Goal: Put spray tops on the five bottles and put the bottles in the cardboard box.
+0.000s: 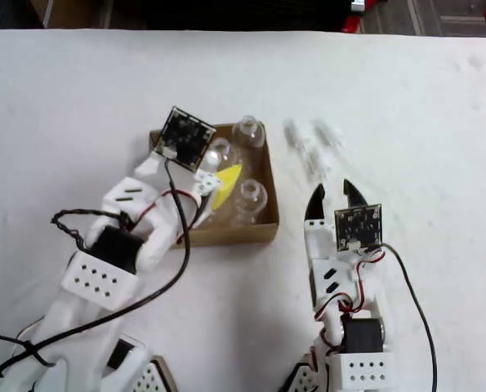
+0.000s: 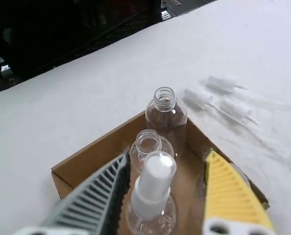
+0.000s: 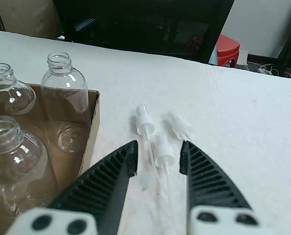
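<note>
From where I stand, the left claw hangs released over the cardboard box. Its grey and yellow fingers are spread to either side of a capped bottle, the grey one close by it and the yellow one apart. I count four bottles in the box: that capped bottle between the fingers, an open bottle right ahead of the fingertips, a second open bottle just past that, and a third open bottle beside the yellow finger. The right claw sits over the white worktop to the side of the box, also released, its black fingers wide. Three loose spray tops lie just ahead of its tips: the nearest top, a second top and a third top.
</note>
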